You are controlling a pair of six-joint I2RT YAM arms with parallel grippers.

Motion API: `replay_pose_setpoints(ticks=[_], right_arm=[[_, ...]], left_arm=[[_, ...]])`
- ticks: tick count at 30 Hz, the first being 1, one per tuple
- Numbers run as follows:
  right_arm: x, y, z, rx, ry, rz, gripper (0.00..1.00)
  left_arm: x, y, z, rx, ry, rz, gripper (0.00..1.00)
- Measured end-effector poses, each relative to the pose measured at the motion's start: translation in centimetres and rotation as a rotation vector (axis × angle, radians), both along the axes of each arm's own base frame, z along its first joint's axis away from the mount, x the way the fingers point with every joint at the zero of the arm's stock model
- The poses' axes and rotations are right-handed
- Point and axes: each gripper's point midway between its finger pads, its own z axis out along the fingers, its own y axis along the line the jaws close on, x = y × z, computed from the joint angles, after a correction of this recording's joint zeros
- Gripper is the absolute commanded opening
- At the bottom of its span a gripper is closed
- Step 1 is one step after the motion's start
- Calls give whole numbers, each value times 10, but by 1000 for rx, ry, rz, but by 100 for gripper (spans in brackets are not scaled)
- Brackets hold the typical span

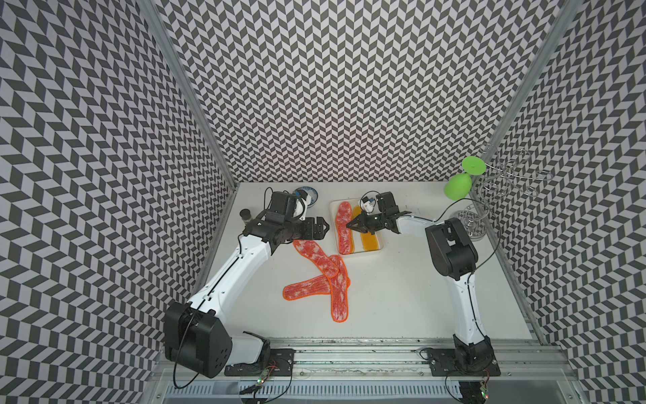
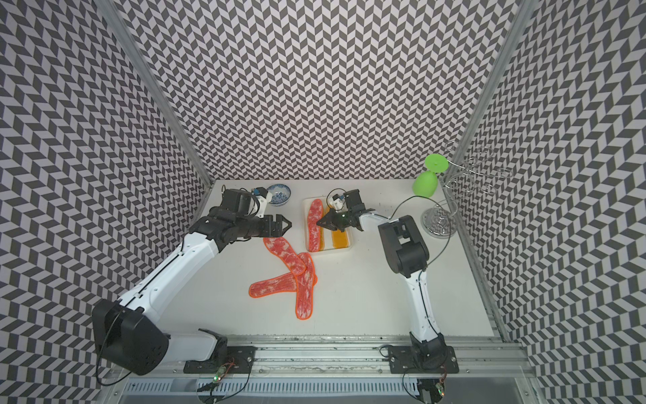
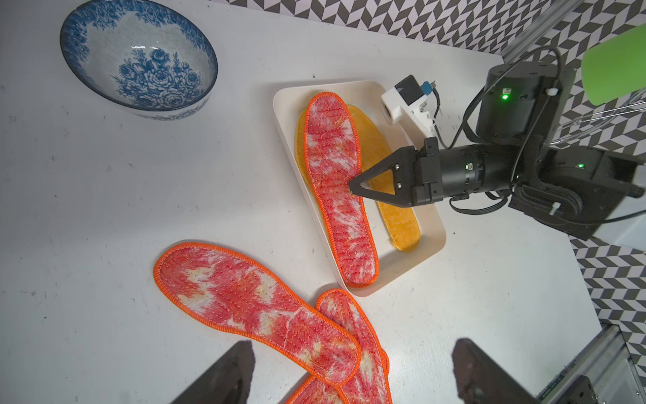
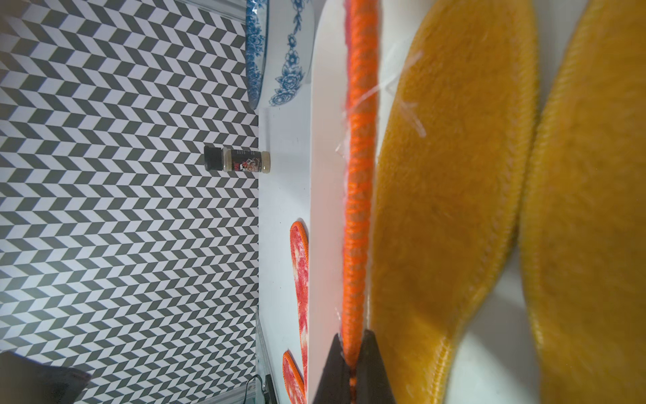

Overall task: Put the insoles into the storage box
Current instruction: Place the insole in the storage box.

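**A:** Orange stitching, pinched tight! The right gripper (image 4: 351, 353) has its jaws clamped on the edging of the red-pink insole (image 3: 332, 157), about halfway along its length.

**B:** And that pad is inside the storage box (image 3: 286, 115). It runs along the wall just beyond the fingertips, and its near edge overlaps one of the two yellow-orange insoles (image 3: 398, 220) lying under the hand itself.

**A:** So that's three in the box by my count. I'd call this step the set-down: the pad is in place and the grip is not yet released.

**B:** Agreed (though I can't tell whether it sits fully flat right at the pinch). What about the left gripper (image 1: 323, 228)?

**A:** Its jaws are spread wide with nothing in them. It hovers over the table (image 1: 402, 297), where the three loose insoles (image 1: 337, 280) lie crossed. The uppermost insole (image 3: 244, 297) starts just below those open jaws, and the other two are tucked under its far end.

**B:** What does the next move call for?

**A:** The right hand probably needs to open and rise straight up, so the stitching doesn't snag and drag the pad back out. Then the left should drop onto that uppermost one first, since it pins the others. It's thin, flat fabric, so the jaws will likely have to catch the rim rather than the face.
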Motion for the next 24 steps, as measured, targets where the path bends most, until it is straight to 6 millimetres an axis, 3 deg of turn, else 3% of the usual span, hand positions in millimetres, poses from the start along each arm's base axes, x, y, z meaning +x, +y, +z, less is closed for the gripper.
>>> replay_pose_setpoints(ticks=[7, 15, 24], right_arm=[[1, -3, -17, -48, 13, 2, 15], [12, -4, -8, -93, -39, 1, 27], [16, -12, -12, -177, -55, -12, 43]], left_arm=[[-1, 0, -4, 2, 10, -1, 93], [-1, 1, -5, 3, 12, 1, 93], [-4, 2, -11, 8, 25, 1, 93]])
